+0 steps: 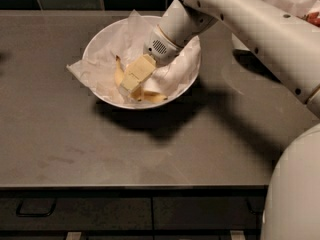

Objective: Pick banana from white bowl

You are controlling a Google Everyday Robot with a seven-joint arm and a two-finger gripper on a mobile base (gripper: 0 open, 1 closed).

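Note:
The white bowl (95, 41) with a crinkled paper liner stands at the back middle of the dark counter. The banana (119, 77), yellow with a dark stem tip pointing away, lies in the bowl's left half. A slimmer curved banana (155, 98) lies at the bowl's near side. My gripper (134, 80) reaches down into the bowl from the upper right. It sits right over the bananas, against the right side of the banana, and hides the part where the two meet.
A second white bowl with red strawberries (313, 18) stands at the back right, mostly hidden behind my arm (260, 29). The counter's front edge runs above dark drawers with handles (35, 213). A thick part of my arm fills the lower right corner.

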